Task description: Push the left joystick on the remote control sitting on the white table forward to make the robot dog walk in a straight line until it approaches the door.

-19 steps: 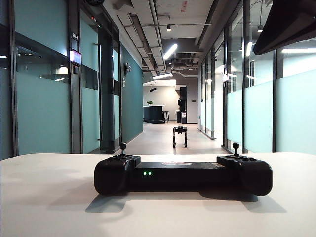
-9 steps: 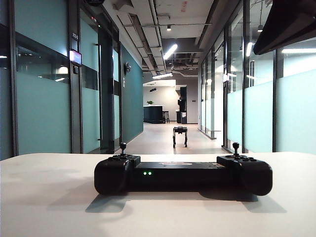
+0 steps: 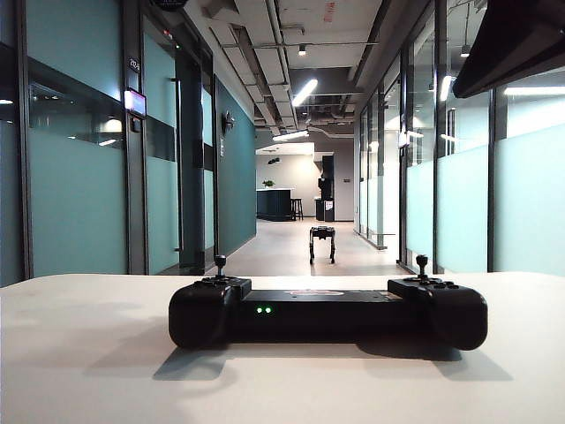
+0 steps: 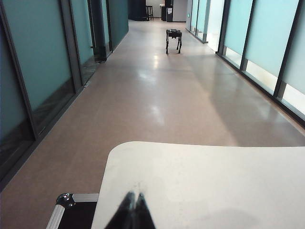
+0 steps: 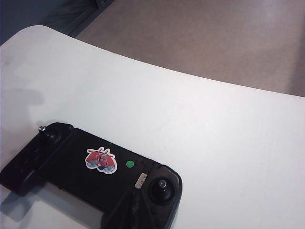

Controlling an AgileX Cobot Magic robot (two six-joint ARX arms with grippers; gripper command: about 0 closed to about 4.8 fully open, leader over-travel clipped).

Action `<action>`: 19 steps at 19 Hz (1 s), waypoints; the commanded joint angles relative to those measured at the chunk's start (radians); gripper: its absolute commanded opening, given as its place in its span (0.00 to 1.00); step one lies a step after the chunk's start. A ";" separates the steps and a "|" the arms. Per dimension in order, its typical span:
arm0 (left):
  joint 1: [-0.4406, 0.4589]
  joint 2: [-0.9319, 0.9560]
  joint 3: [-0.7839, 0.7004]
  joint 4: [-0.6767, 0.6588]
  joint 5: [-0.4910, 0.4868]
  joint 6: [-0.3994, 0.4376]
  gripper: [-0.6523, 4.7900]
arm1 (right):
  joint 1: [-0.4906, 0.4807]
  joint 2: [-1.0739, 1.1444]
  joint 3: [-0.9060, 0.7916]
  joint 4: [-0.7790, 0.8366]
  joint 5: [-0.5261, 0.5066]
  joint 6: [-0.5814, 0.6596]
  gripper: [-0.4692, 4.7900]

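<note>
You are seeing the remote control (image 3: 327,311) lying near the white table's (image 3: 79,371) front edge, its left joystick (image 3: 219,263) standing untouched. The left gripper (image 4: 133,202) is hovering over the table's near edge, fingers pressed together. The right gripper (image 5: 135,206), pressed together too, is hanging above the controller's other lobe. The robot dog (image 3: 321,241) is standing down the corridor.

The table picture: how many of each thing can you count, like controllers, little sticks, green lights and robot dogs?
Wide black gamepad remote control: 1
Small black thumbsticks: 2
Green lights: 2
Small dark four-legged robot dog: 1
Total: 6
</note>
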State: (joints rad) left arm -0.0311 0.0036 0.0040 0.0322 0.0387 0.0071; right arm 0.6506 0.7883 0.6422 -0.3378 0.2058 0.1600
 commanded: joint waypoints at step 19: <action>0.000 0.000 0.003 0.006 0.002 0.003 0.11 | -0.103 -0.080 -0.075 0.040 0.005 -0.004 0.08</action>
State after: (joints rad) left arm -0.0311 0.0036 0.0036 0.0319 0.0402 0.0071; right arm 0.5743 0.7292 0.5781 -0.3283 0.2031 0.1593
